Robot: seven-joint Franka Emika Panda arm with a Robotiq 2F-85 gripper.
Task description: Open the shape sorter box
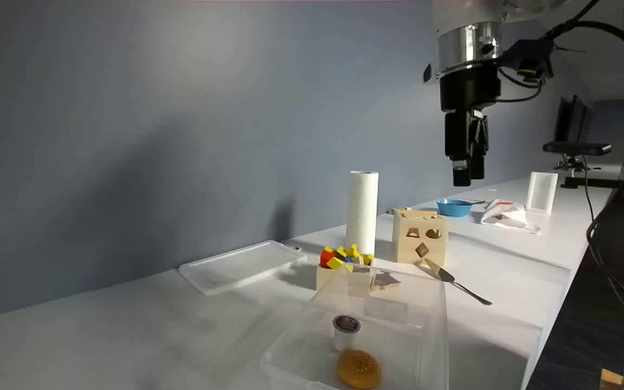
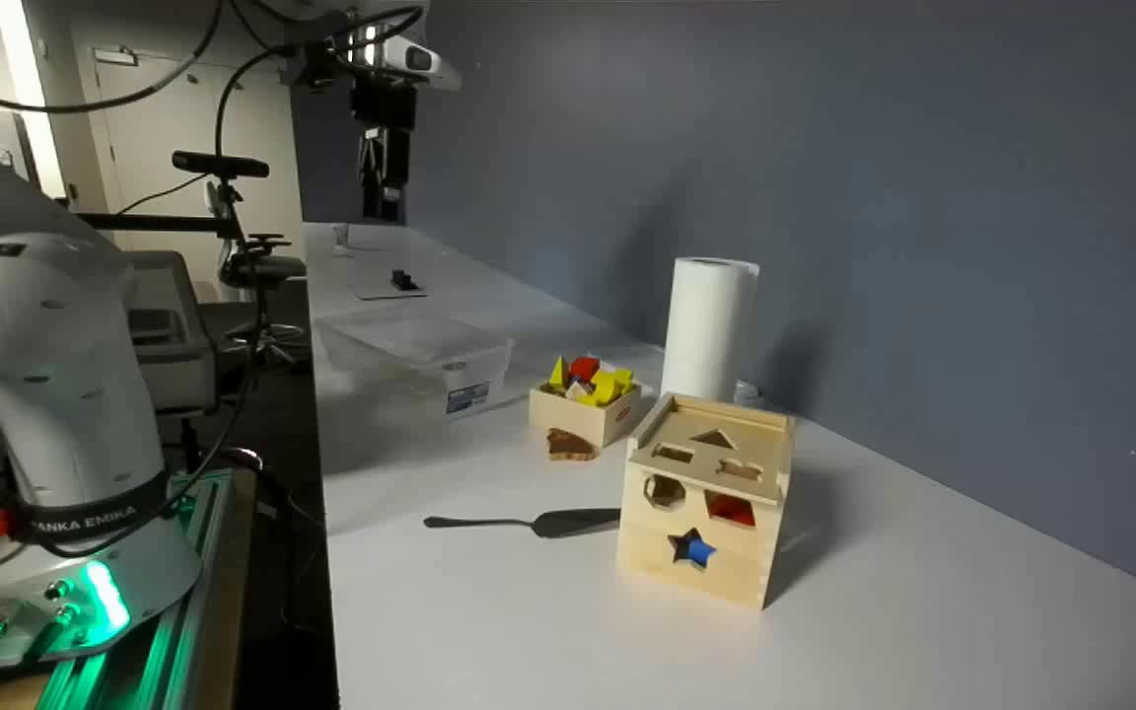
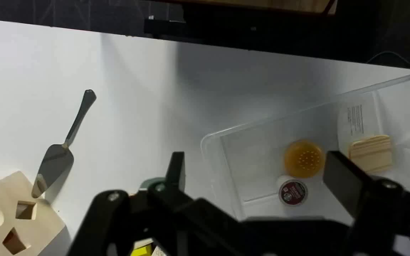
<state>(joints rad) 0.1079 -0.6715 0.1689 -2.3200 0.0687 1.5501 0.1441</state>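
The shape sorter box (image 1: 407, 244) is a pale wooden cube with shape-cut holes, upright on the white table. In an exterior view its top panel (image 2: 745, 449) lies in place between raised side edges. Red and blue pieces show through the holes of the box (image 2: 696, 493). In the wrist view part of the box (image 3: 41, 227) shows at the bottom left, cut off by the frame. My gripper (image 1: 469, 176) hangs high above the table, apart from the box, and also shows in an exterior view (image 2: 384, 202). In the wrist view my gripper (image 3: 255, 160) is open and empty, over the clear bin.
A dark cake server (image 2: 568, 523) lies with its blade beside the box. A low wooden tray (image 2: 573, 419) of colourful pieces, a brown toast piece (image 2: 568, 446) and a tall white cylinder (image 2: 711, 330) stand near. A clear bin (image 3: 222, 137) holds a bun (image 3: 304, 159) and a pod (image 3: 293, 192).
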